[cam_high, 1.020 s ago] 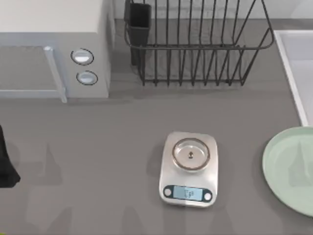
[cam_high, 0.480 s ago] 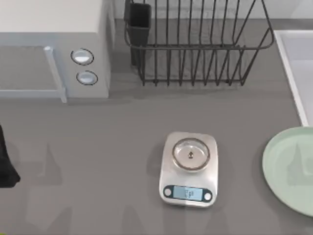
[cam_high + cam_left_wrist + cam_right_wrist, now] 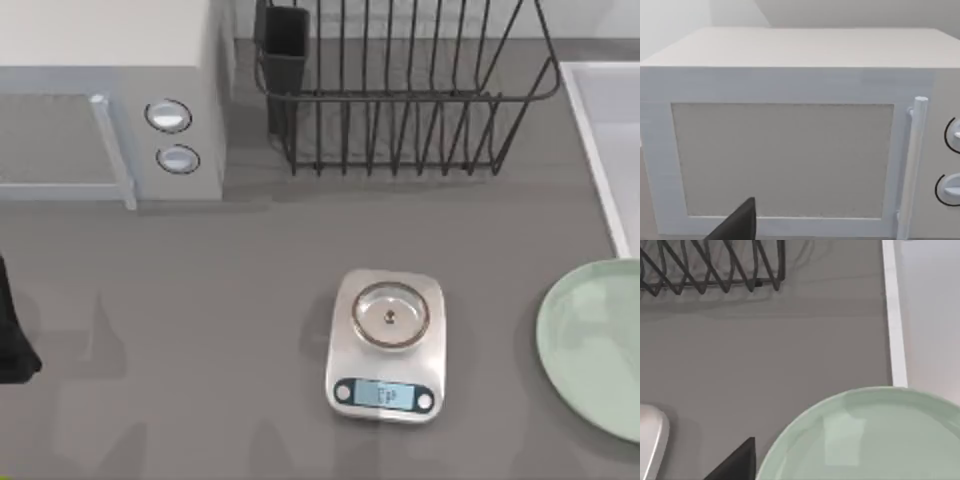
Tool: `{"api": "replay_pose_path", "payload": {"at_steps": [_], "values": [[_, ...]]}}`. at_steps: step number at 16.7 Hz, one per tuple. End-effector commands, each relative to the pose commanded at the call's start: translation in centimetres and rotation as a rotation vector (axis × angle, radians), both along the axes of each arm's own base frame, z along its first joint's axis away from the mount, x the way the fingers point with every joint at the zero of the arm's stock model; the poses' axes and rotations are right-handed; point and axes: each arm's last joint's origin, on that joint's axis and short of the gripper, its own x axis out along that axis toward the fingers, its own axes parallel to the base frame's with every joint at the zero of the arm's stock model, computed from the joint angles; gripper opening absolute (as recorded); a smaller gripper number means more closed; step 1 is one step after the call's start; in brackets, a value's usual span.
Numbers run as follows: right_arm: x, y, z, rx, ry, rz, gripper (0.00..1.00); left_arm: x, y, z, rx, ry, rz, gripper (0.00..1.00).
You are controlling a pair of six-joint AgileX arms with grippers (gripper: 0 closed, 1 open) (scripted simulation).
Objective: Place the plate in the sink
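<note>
At the worktop's right edge, flat and cut off by the top view's border, is your plate (image 3: 592, 345). Nothing grips it. — First spotter

Beyond it, towards the far right corner, you have the sink (image 3: 592, 140), its long pale rim running away from the plate. — Second spotter

Your right pincer (image 3: 736, 464) is the near one. Its wrist view looks straight down on the plate's rim, with the pincer just beside that rim and apart from it. Whether it is released or clenched, I cannot tell. — First spotter

Your left pincer (image 3: 738, 225) is parked at the far left, facing the microwave (image 3: 785, 155), well apart from everything that matters. Released or clenched, I cannot tell there either. — Second spotter

So it turns on this, I'd judge: the plate lies to the pincer's sink side, and it is round, so you have no long axis to line up with. Any point on the near rim will serve. — First spotter

Mind that the plate's far edge sits close to the end of the sink's rim. I cannot tell if they touch, so you'd likely need to lift before you carry across. The scale (image 3: 386, 345) and rack (image 3: 400, 95) are off your line — Second spotter
</note>
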Motion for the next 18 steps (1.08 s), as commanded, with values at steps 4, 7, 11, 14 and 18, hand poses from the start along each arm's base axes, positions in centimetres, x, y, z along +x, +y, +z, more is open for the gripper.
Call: {"api": "replay_pose_path", "payload": {"at_steps": [4, 7, 11, 14, 18], "values": [[5.0, 2.7, 1.2, -0.009, 0.369, 0.024, 1.00, 0.0, 0.0, 0.0, 0.000, 0.000, 0.000, 1.00], [8.9, 5.3, 0.4, -0.048, 0.623, 0.023, 1.00, 0.0, 0.0, 0.0, 0.000, 0.000, 0.000, 1.00], [12.5, 8.4, -1.8, -0.115, 0.871, 0.007, 1.00, 0.0, 0.0, 0.0, 0.000, 0.000, 0.000, 1.00], [13.8, 9.7, -2.9, -0.147, 0.961, -0.004, 1.00, 0.0, 0.0, 0.0, 0.000, 0.000, 0.000, 1.00], [14.0, 9.9, -3.0, -0.153, 0.976, -0.005, 1.00, 0.0, 0.0, 0.0, 0.000, 0.000, 0.000, 1.00]]}}
